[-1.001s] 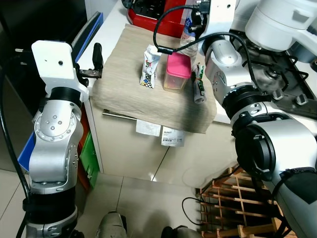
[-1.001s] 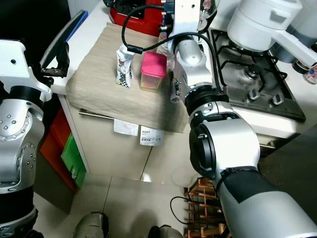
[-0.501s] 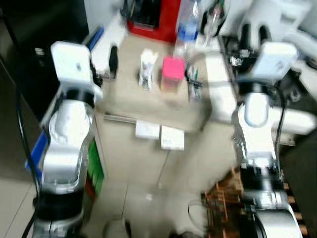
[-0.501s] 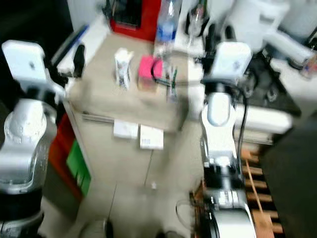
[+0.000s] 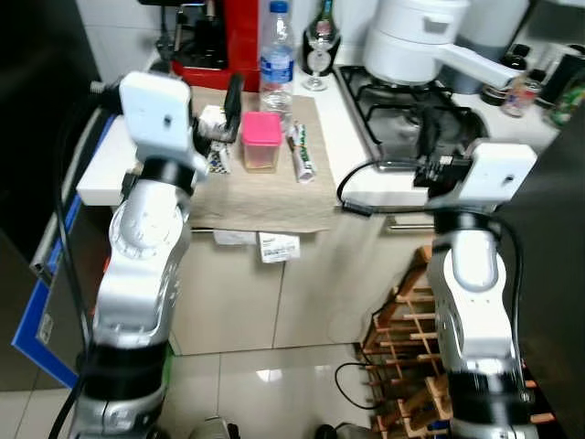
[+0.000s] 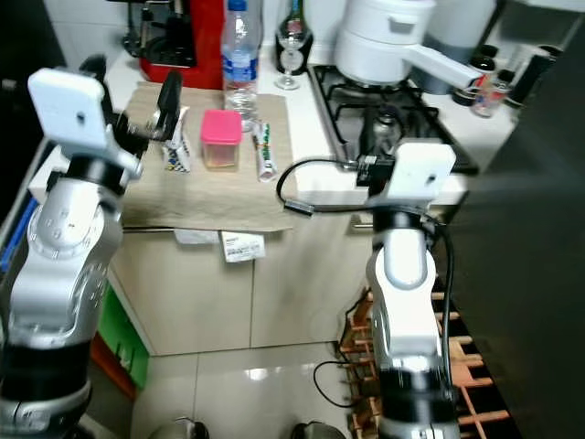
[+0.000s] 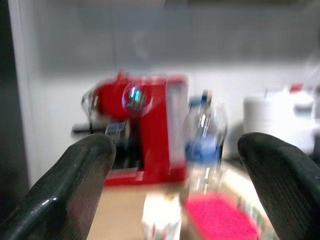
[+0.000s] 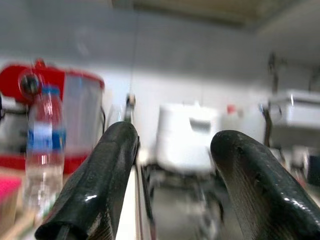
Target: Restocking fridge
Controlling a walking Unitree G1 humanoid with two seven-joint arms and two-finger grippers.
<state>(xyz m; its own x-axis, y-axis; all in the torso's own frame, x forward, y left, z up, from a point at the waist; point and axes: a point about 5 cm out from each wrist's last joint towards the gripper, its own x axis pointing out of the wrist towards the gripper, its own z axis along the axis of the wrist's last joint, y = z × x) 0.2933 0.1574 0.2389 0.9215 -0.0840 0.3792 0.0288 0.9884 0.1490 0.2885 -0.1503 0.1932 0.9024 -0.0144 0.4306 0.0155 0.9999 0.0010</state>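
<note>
On a beige cloth point(image 5: 265, 197) on the counter stand a small printed carton point(image 6: 178, 146), a pink-lidded container point(image 5: 260, 142) and a clear water bottle point(image 5: 275, 59). A tube point(image 5: 302, 155) lies beside them. My left gripper point(image 7: 180, 165) is open and empty, held just in front of the carton. One of its fingers point(image 6: 169, 91) rises beside the carton. My right gripper point(image 8: 175, 175) is open and empty too. It sits at the counter edge by the stove point(image 5: 420, 105), facing the white pot point(image 8: 187, 135), well right of the cloth.
A red coffee machine point(image 5: 215, 37) and a wine glass point(image 5: 320, 55) stand behind the cloth. A large white pot point(image 5: 411, 41) sits on the stove. A wooden wine rack point(image 5: 402, 347) is on the floor at the right. Paper labels point(image 5: 279, 247) hang below the cloth.
The camera has pulled back and up. My right arm has drawn away from the bottle behind the pink container to the stove side. My left gripper is now closer to the carton.
</note>
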